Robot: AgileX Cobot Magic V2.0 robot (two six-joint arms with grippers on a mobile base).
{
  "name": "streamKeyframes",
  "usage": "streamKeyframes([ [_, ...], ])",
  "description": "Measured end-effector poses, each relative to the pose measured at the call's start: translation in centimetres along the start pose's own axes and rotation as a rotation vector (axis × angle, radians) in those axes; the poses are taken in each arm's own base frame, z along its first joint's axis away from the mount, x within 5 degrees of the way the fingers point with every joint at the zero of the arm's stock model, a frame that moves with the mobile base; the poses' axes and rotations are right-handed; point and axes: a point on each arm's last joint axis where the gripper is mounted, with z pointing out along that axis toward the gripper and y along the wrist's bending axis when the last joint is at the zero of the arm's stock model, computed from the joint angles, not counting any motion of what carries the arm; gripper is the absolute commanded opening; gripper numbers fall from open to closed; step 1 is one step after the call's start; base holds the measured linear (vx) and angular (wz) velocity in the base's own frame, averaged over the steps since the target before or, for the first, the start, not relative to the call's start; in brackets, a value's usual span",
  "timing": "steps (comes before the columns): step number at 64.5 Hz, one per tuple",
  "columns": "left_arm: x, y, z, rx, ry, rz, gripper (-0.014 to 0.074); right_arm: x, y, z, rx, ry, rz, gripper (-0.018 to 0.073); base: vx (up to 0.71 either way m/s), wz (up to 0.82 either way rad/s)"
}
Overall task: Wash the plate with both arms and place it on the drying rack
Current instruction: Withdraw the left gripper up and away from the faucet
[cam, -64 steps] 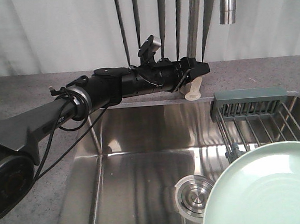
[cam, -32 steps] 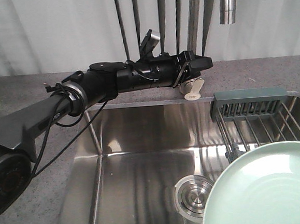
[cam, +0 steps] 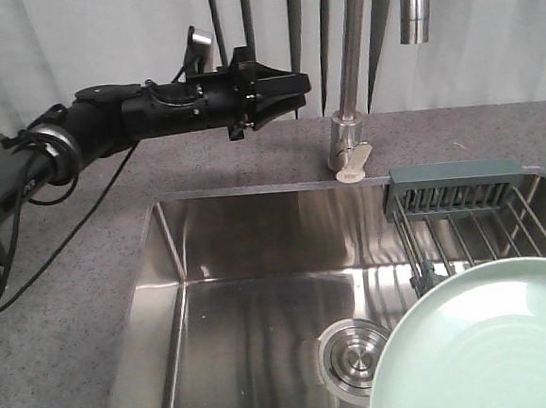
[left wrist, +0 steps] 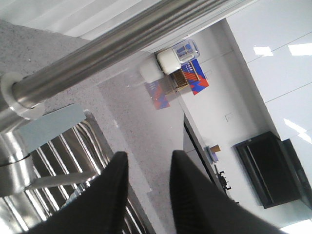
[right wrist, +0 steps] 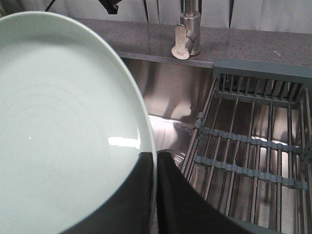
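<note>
Mint-green, smooth and glossy: that's the plate [right wrist: 63, 122], and the right pincer [right wrist: 155, 195] has it clamped by the rim, one black finger across the face, the other behind, the edge pinched tight between them. It hangs over the front right of the steel sink [cam: 242, 291], and in the front view its edge overlaps the round drain [cam: 356, 358]. The drying rack [cam: 463, 213] sits just behind it across the sink's right end, wire bars bare, so the plate isn't racked yet.

Up top, the left arm [cam: 152, 114] reaches out level above the grey worktop [cam: 86, 351], left of the tap [cam: 347, 66] and well apart from the plate. From its wrist view, the left pincer [left wrist: 148, 170] shows two dark fingers parted by a modest gap with nothing between them. It's empty.

Now, the handling. This looks like a light, stiff piece, plastic by the finish, unlikely to chip. But that slick face catches a highlight, and with water on it I'd expect it to turn slippery fast. Held at one point on the edge, it could pivot or slide out under any sideways push. The low raised rim is the place to grip, pinched across the lip, and a second hold belongs on the far side, opposite the right pincer, not on the flat middle.
</note>
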Motion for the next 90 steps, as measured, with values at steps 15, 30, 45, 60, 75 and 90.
streamKeyframes([
  [15, -1.8, -1.6, -4.4, -0.034, 0.027, 0.023, -0.0007, 0.0, 0.0, 0.0, 0.0, 0.0, 0.0, -0.0005, 0.0, 0.0],
  [30, -2.5, -6.9, -7.8, -0.174, 0.061, 0.15, -0.0006, 0.0, 0.0, 0.0, 0.0, 0.0, 0.0, -0.0005, 0.0, 0.0],
  [45, -1.3, -13.7, -11.1, -0.488, 0.13, 0.338, -0.0006, 0.0, 0.0, 0.0, 0.0, 0.0, 0.0, -0.0005, 0.0, 0.0],
  [60, 1.1, -22.2, -14.7, -0.708, 0.082, 0.527, -0.0006, 0.0, 0.0, 0.0, 0.0, 0.0, 0.0, -0.0005, 0.0, 0.0],
  [75, 4.9, -30.4, -17.3, -0.712, -0.015, 0.691, -0.0006, 0.0, 0.0, 0.0, 0.0, 0.0, 0.0, -0.0005, 0.0, 0.0],
  [90, 10.8, -33.1, -19.5, -0.713, 0.006, 0.755, -0.0006, 0.0, 0.0, 0.0, 0.0, 0.0, 0.0, -0.0005, 0.0, 0.0],
])
